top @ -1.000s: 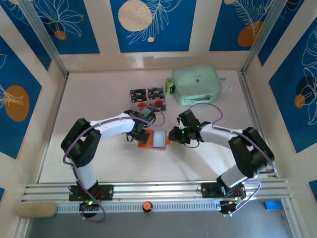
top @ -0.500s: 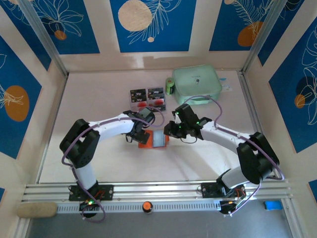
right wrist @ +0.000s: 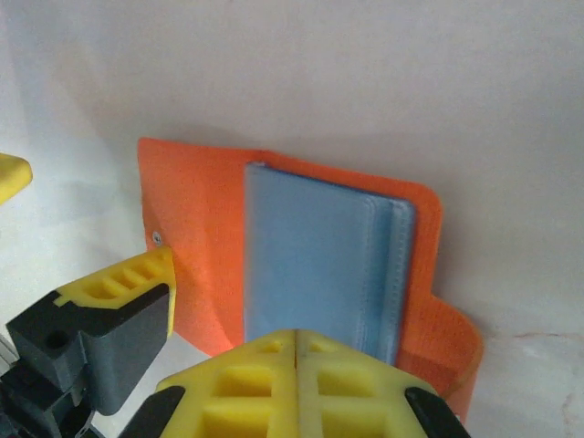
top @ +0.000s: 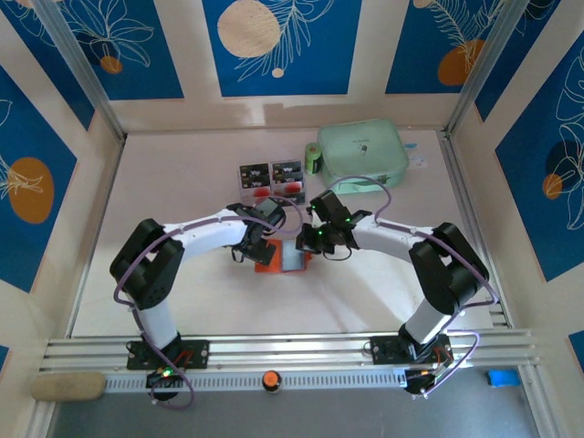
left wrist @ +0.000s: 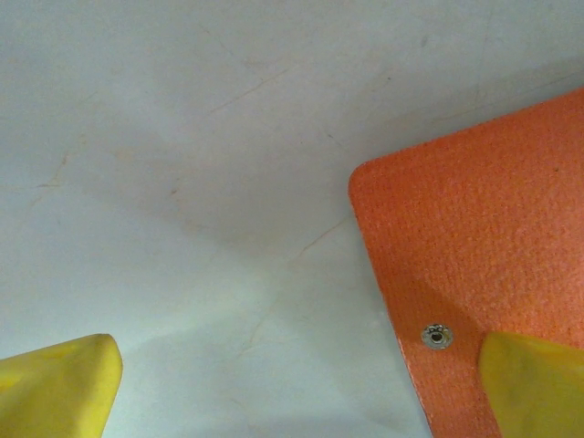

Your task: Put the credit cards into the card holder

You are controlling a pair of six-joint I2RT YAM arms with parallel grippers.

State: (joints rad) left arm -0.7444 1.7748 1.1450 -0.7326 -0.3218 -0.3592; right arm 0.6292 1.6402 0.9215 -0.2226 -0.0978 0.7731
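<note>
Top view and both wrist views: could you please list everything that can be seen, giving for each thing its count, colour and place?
holder: one, orange-red outside and grey-blue inside, lying open at the middle of the table.
cards: at least four, black and white with red, side by side behind the holder.
pouch: one, mint green, far right of the table.
table: one, white.
button: one, orange, at the near edge between the arm bases.
arms: two, white and black, both reaching to the holder.
left gripper: yellow fingers, open, one finger over the holder's corner.
right gripper: yellow fingers, shut, over the holder's grey-blue part.
</note>
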